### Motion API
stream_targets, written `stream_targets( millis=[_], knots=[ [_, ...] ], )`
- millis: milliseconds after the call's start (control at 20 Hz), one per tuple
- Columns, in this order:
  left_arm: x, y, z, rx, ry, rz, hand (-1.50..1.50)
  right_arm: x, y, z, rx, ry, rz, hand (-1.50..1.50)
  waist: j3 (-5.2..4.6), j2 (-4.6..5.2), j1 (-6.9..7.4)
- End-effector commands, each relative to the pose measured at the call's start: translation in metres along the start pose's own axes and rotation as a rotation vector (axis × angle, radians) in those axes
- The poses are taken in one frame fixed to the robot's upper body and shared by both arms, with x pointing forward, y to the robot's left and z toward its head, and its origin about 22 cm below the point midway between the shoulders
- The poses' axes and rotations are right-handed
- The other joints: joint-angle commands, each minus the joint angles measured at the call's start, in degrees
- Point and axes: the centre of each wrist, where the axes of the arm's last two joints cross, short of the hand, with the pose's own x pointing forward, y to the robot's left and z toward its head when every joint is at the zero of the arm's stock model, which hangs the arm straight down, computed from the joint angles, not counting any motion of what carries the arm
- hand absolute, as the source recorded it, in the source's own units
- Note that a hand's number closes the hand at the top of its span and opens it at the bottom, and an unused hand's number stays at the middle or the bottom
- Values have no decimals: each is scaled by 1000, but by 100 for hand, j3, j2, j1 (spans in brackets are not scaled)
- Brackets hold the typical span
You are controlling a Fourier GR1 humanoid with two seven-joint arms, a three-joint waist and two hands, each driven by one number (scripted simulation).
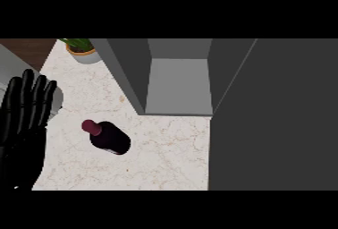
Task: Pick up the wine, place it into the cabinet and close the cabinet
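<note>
Marble counter [165,165], wine bottle [107,137], potted plant [82,50]

The left hand [25,120] shows at the view's left edge, open, fingers straight and pointing up, holding nothing. No other hand shows.

Potted plant [82,48] cropped by the top edge, left robot hand [23,129] by the left edge.
</note>
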Motion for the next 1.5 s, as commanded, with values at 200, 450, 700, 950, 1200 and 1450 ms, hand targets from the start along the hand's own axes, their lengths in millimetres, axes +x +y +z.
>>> stream_targets(
  millis=[200,450,700,950,1200,1450],
  knots=[
    [-20,-38,-51,189,105,-117,-150,20,12,15,7,-21,-42,-150,-58,-81,-266],
    [-17,-63,-65,244,305,101,-150,31,25,32,384,70,-218,-150,-52,-106,-360],
    [11,-122,-81,249,302,105,-150,71,23,49,381,58,-227,-150,-55,-115,-282],
    [26,-154,-86,265,315,96,-150,99,14,56,376,64,-233,-150,-58,-107,-242],
    [56,-167,-95,255,329,103,-150,103,11,66,381,91,-235,-150,-51,-137,-229],
    [53,-176,-90,277,332,97,-150,125,16,72,367,75,-238,-150,-60,-130,-235]
  ],
)
